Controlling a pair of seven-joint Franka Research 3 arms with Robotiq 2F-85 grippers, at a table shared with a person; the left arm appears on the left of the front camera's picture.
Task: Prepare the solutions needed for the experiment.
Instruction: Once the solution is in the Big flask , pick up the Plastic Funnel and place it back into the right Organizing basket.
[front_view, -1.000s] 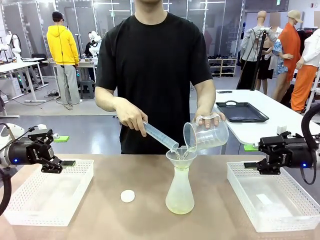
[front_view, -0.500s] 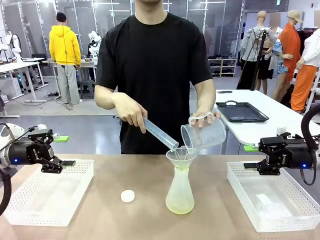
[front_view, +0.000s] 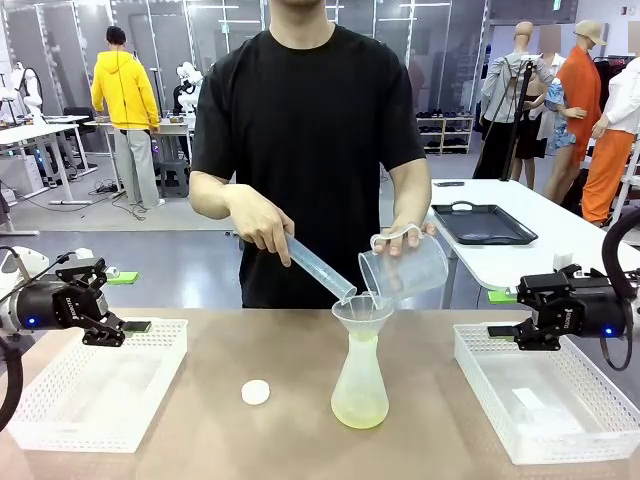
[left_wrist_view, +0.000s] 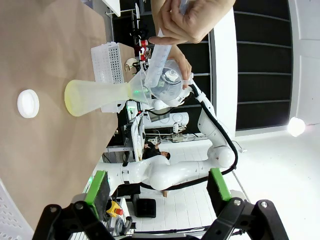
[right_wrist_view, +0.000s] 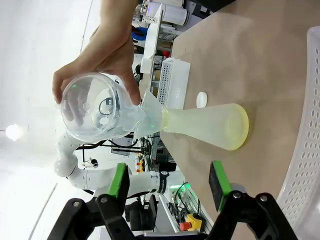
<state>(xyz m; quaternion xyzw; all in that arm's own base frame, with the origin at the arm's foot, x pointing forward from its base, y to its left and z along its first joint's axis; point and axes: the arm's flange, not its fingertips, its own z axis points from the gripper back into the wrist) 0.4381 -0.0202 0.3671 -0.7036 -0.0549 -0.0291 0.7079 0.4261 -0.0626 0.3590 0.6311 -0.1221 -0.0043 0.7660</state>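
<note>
Brown tabletop (front_view: 200, 345) carries a frosted conical flask (front_view: 360, 375) with a funnel (front_view: 362, 312) in its neck; the solutions (front_view: 360, 408), pale yellow-green and shallow, sit at the flask's base, below both of the person's hands; the cylinder hand (front_view: 262, 230) pinches a tilted graduated cylinder (front_view: 320, 268); the beaker hand (front_view: 405, 240) wraps a tilted beaker (front_view: 405, 272); both mouths meet over the funnel just beneath those hands. Two pours at once could, I judge, flood the funnel or nudge it, tipping the narrow flask and spilling. A white cap (front_view: 256, 393) lies beside the flask, under the cylinder hand; the left gripper (front_view: 125, 330), jaws spread and empty, hovers over the left basket (front_view: 150, 420), well outside that hand; the right gripper (front_view: 505, 332), likewise spread, hangs over the right basket (front_view: 480, 372) beyond the beaker hand; nothing stands between either gripper and the flask.
</note>
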